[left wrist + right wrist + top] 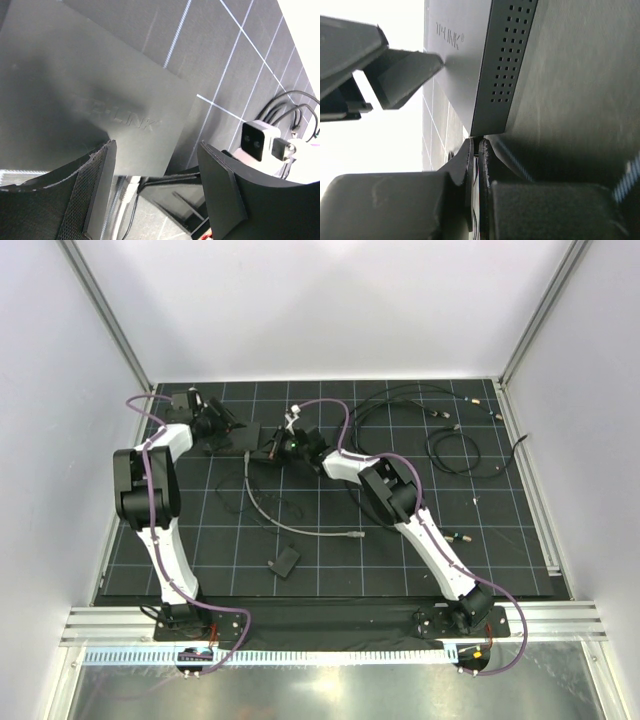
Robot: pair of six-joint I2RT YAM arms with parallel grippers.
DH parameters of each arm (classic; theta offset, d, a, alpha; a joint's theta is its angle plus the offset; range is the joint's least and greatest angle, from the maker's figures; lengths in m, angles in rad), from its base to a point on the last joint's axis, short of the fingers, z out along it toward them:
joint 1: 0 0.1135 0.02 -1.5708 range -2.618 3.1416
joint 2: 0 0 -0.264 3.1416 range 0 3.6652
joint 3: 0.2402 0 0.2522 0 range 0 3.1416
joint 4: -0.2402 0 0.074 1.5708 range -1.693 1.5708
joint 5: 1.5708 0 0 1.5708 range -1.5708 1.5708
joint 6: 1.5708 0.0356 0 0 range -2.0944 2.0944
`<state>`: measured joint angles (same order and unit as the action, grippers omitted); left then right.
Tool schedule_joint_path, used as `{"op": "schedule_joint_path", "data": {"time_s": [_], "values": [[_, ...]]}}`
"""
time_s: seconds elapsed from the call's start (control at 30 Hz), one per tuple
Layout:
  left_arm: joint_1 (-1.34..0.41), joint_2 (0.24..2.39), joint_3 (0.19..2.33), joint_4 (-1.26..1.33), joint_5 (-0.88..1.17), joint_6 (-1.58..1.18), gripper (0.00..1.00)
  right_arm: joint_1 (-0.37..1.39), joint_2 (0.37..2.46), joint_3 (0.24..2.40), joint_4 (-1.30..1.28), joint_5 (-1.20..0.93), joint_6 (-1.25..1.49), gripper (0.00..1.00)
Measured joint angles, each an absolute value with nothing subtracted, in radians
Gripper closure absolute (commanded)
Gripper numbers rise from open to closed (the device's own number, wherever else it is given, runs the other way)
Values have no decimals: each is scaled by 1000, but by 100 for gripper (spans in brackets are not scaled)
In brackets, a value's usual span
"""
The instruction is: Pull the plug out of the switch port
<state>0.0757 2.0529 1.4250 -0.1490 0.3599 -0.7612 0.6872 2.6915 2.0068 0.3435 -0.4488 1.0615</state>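
Observation:
The switch [243, 440] is a flat dark-grey box lying at the back left of the gridded mat; its top [100, 100] carries raised lettering and its side [505, 65] has vent holes. A pale plug [131, 186] on a grey cable [290, 525] sits at the switch's long edge. My right gripper [477, 145] is shut at that edge, its tips closed together; from above it [280, 445] reaches in from the right. My left gripper [156, 145] hangs open over the switch top, and from above it [228, 425] is at the left end.
The grey cable's free end [355, 535] lies mid-mat. A small black block [284, 562] on a thin cable lies nearer the front. Loose black cables [450, 445] coil at the back right. White walls close in the mat on three sides.

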Motion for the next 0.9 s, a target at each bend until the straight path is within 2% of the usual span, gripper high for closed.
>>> {"op": "schedule_joint_path", "data": {"time_s": [0.2, 0.37, 0.5, 0.73, 0.9], "values": [[65, 2055, 1425, -149, 368, -779, 30, 697, 2629, 1956, 256, -426, 971, 99], [65, 2056, 1425, -148, 378, -784, 30, 727, 2611, 2054, 32, -321, 846, 99], [58, 2051, 1425, -161, 368, -755, 27, 731, 2616, 2061, 27, -326, 846, 99], [-107, 1905, 1374, -316, 53, -559, 26, 710, 2643, 2046, 119, -420, 922, 99], [-183, 1855, 1371, -387, -56, -551, 20, 700, 2647, 2024, 170, -457, 954, 99]]}}
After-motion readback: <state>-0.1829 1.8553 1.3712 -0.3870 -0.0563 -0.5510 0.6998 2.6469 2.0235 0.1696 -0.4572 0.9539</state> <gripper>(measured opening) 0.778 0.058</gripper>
